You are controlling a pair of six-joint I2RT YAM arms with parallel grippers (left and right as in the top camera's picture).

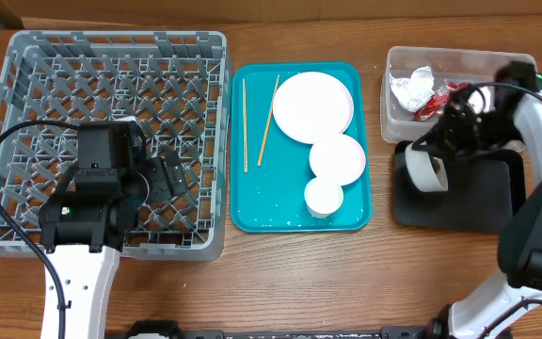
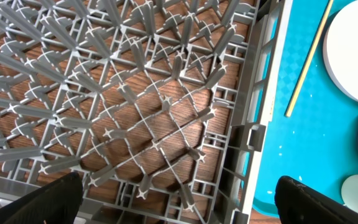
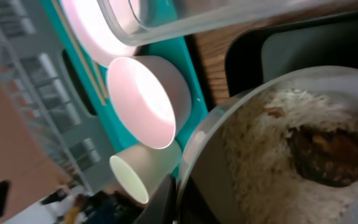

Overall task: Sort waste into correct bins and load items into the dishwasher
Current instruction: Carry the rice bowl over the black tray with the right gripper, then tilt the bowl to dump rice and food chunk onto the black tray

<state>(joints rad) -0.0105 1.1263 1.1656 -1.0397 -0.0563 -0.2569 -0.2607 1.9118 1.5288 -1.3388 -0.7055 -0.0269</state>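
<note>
The large plate (image 2: pixel 356 50) runs off the left wrist view's edge; the white bowl (image 3: pixel 207 168) overflows the right wrist view.

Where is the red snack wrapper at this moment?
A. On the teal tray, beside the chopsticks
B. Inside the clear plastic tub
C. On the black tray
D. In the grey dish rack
B: the overhead view shows the red snack wrapper lying inside the clear plastic tub, next to a crumpled white paper piece.
</note>
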